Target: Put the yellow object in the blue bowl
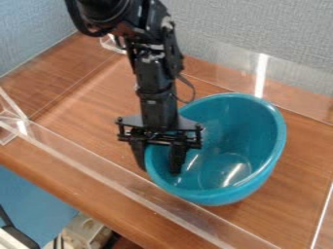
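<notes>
The blue bowl [247,122] stands on the wooden table at the centre right, large and glossy teal. My gripper [159,156] points straight down at the bowl's near-left rim, one finger outside the wall and the other over the inside. Its fingers stand a narrow gap apart, and I cannot see whether anything is caught between them. The yellow object does not show in this view; the arm and the bowl wall hide the spot under the fingers.
A low clear plastic wall [78,170] runs along the table's front edge, and another clear panel [264,70] stands behind the bowl. Bare wooden tabletop [72,92] lies to the left of the arm.
</notes>
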Action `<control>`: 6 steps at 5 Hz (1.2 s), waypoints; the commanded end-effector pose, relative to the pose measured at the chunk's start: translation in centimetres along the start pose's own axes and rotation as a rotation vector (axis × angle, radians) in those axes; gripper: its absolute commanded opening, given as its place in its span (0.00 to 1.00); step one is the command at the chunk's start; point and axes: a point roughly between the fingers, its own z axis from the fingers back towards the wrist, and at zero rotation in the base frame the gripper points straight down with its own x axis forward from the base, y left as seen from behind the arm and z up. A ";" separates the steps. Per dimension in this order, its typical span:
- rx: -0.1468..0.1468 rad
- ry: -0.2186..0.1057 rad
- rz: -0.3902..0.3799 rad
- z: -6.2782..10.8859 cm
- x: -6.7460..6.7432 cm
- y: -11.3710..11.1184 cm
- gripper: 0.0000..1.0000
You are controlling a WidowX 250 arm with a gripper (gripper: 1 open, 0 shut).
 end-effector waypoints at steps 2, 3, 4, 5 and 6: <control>-0.024 -0.031 0.010 2.1 0.3 -1.0 0.00; -0.010 -0.031 -0.061 2.6 0.6 -1.3 1.00; -0.007 -0.040 -0.137 3.6 0.7 -1.9 1.00; -0.022 -0.072 -0.139 5.5 1.1 -2.1 1.00; -0.040 -0.123 -0.142 7.8 1.5 -2.4 1.00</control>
